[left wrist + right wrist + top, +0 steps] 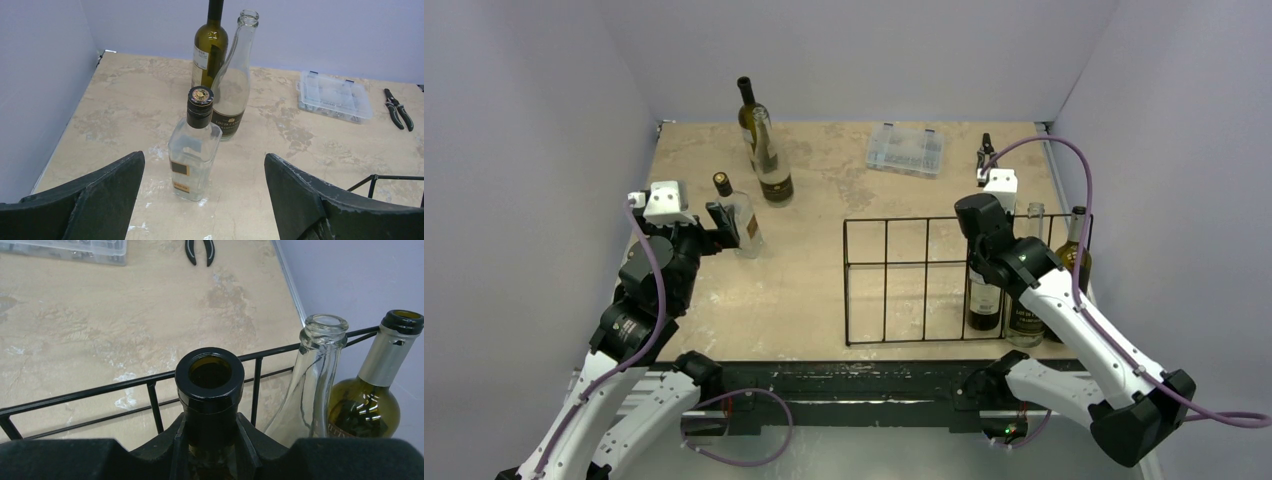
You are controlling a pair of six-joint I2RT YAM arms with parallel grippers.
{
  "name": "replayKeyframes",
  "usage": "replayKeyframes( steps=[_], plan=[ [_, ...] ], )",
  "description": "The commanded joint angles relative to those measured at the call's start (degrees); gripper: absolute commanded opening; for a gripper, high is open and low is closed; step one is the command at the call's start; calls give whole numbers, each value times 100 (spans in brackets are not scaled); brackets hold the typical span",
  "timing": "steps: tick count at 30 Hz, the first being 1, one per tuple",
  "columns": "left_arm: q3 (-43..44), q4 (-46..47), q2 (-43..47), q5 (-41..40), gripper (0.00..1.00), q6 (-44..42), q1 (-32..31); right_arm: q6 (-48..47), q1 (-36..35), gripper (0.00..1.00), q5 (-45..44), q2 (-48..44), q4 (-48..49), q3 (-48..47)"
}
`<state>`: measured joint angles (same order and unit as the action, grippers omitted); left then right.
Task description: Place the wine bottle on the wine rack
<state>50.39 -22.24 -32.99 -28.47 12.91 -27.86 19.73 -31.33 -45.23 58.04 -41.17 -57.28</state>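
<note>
The black wire wine rack [904,285] stands at the front right of the table. My right gripper [982,262] is shut on the neck of a dark wine bottle [984,305] standing upright in a rack slot. In the right wrist view the gripper [210,440] clamps the open dark neck [210,382], with the rack's bars [100,390] behind it. A clear bottle [1030,290] and a green bottle [1075,262] stand in the slots to its right. My left gripper [722,222] is open, just short of a small clear square bottle [192,150] that stands between and beyond its fingers [100,195].
A dark green bottle [747,108] and a clear long-necked bottle [772,165] stand at the back left. A clear plastic compartment box [905,150] and black pliers [985,152] lie at the back right. Walls close in on both sides.
</note>
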Motion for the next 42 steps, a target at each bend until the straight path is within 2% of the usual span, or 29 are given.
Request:
replayKeyframes(
  steps=[1, 6, 15, 22, 26, 31, 35, 42],
  plan=[
    [261, 16, -30, 77, 89, 61, -35, 497, -35, 0, 530, 3, -436, -363],
    [261, 10, -15, 83, 89, 75, -33, 538, -12, 0, 619, 156, -613, -270],
    [262, 1, 4, 77, 89, 72, -36, 594, 58, 2, 721, 282, -341, -42],
    [263, 0, 8, 71, 89, 76, -36, 554, 118, 22, 643, 461, -93, 190],
    [261, 3, 12, 78, 89, 81, -36, 575, 132, 42, 621, 421, 46, 281],
    [268, 0, 6, 88, 89, 80, -36, 564, 141, 59, 637, 436, 87, 281],
    [265, 2, 4, 92, 89, 86, -36, 513, 134, 69, 637, 407, -3, 178],
    [263, 3, -5, 91, 89, 80, -36, 406, 136, 77, 822, 159, -249, -180]
  ],
)
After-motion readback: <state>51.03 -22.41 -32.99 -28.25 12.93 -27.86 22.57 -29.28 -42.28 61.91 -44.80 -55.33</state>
